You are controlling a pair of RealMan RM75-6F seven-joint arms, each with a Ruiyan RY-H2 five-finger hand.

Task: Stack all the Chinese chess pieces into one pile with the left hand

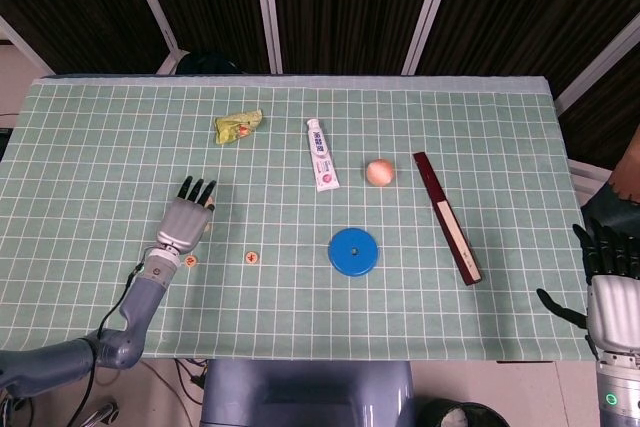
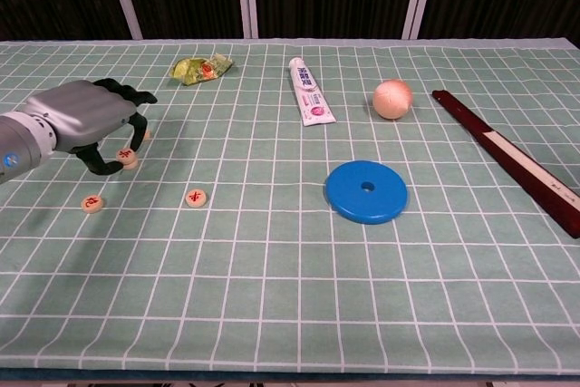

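Note:
My left hand (image 2: 86, 120) hovers low over the table's left side, fingers curled down. It pinches a round tan chess piece (image 2: 127, 157) between thumb and finger; a second piece shows right under it. Another piece (image 2: 145, 134) peeks out just behind the fingers. Two more lie flat and apart: one (image 2: 91, 203) nearer the front left, one (image 2: 196, 197) to its right. From the head view, the left hand (image 1: 183, 222) covers the pinched piece, and the two loose pieces (image 1: 190, 260) (image 1: 252, 257) show below it. My right hand (image 1: 610, 287) hangs off the table's right edge, fingers spread, holding nothing.
A blue disc (image 2: 366, 191) lies mid-table. Behind it are a white tube (image 2: 310, 92), a peach-coloured ball (image 2: 392, 98) and a yellow-green wrapper (image 2: 201, 68). A long dark red box (image 2: 507, 156) runs along the right side.

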